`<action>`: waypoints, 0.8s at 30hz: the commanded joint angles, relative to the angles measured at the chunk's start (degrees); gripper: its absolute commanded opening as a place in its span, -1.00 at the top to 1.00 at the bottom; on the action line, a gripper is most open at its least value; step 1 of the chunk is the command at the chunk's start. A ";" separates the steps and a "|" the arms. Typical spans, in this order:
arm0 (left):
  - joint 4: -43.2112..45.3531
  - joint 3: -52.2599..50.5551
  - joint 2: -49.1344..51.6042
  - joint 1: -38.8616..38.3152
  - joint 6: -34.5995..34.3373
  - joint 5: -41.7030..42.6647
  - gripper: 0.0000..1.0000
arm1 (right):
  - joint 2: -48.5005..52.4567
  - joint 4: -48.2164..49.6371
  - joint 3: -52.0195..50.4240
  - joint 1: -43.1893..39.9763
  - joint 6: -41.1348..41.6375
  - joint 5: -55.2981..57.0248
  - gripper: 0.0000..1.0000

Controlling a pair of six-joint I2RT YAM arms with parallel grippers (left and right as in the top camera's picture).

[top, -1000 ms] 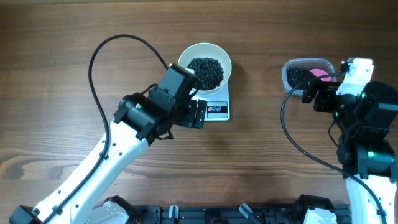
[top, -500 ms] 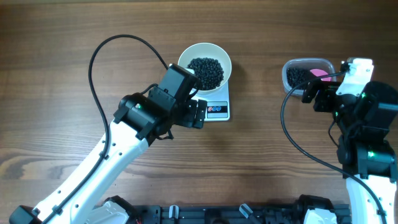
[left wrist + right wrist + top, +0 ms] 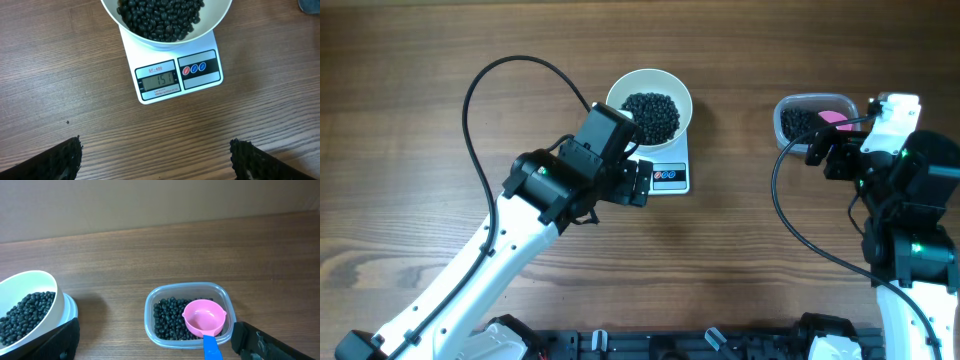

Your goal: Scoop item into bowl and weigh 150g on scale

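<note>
The scale (image 3: 177, 75) sits mid-worktop, a small white plastic square with rounded corners. It has a grey display that looks to read 151 and a red and two blue round buttons on a black panel along its front edge. In front of the scale lies a broad stretch of bare wood-grain worktop (image 3: 740, 270), brown and matt, and there is more open board behind it and out to the left-arm side.

On the scale stands the bowl (image 3: 670, 83), round, smooth and plain white, overhanging the back of the platform. It holds a heap of the item, small glossy black beads (image 3: 650, 115).

Just in front of the scale's display the left fingers (image 3: 60, 160) hang spread wide with nothing between them. Their dark rough-textured tips sit clear of the scale, with bare board below. The left arm (image 3: 500, 260) slants in from the front, and its black cable (image 3: 480, 90) loops high over the board left of the scale.

Well to the right of the scale is a clear rounded-rectangular plastic tub (image 3: 810, 98) with more beads inside. A pink scoop (image 3: 203, 317) with a blue handle (image 3: 212, 347) rests in it. The right fingers (image 3: 260, 340) are also spread wide and empty, poised at the tub's near side. The strip of worktop between the tub and the scale is bare.
</note>
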 commanded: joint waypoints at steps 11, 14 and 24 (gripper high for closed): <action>-0.02 0.87 0.07 -0.26 -0.52 0.09 -1.00 | 0.07 1.36 0.55 0.20 0.79 0.28 -0.99; -0.02 0.87 0.07 -0.26 -0.52 0.09 -1.00 | 0.94 -1.22 0.79 -0.44 5.97 2.10 -1.00; -0.02 0.87 0.07 -0.26 -0.52 0.11 -1.00 | 12.72 -17.49 15.93 -9.97 -2.78 2.45 -0.99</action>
